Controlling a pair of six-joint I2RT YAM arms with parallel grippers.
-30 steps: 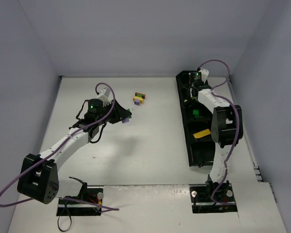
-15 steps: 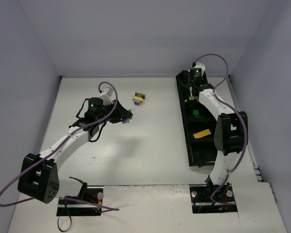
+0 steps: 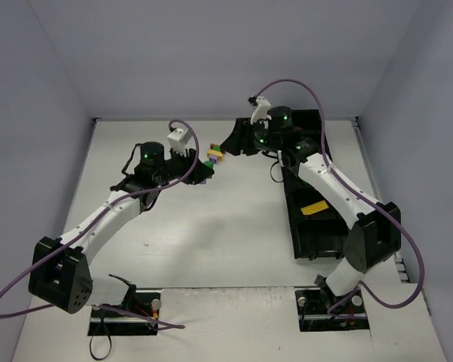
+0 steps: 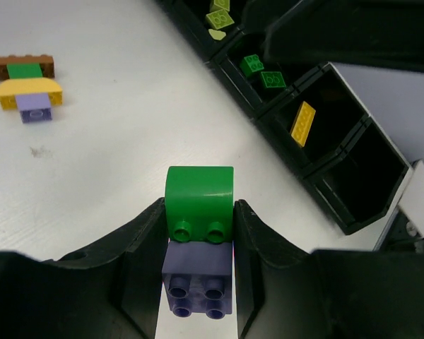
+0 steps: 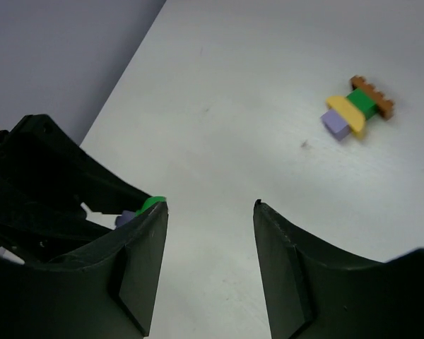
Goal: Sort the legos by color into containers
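My left gripper [image 4: 199,203] is shut on a stacked pair of legos: a green rounded brick [image 4: 199,201] on a lilac brick [image 4: 198,279], held above the table. In the top view the left gripper [image 3: 204,167] hangs just left of a loose cluster of brown, green, yellow and lilac legos [image 3: 216,154]. My right gripper [image 3: 228,145] stands open and empty high above the table, the cluster [image 5: 357,106] lying ahead of it. The black containers tray [image 3: 317,234] lies at the right and holds lime [image 4: 219,15], green [image 4: 263,70] and yellow [image 4: 303,123] legos in separate compartments.
The nearest tray compartment [image 4: 364,183] shows no bricks. The two grippers face each other closely over the table's middle back. Grey walls enclose the table on three sides. The arm bases [image 3: 124,309] sit at the near edge.
The right arm swung left from the tray's far end toward the left gripper, and its jaws opened. The left gripper carried its two bricks up and right, toward the right gripper.
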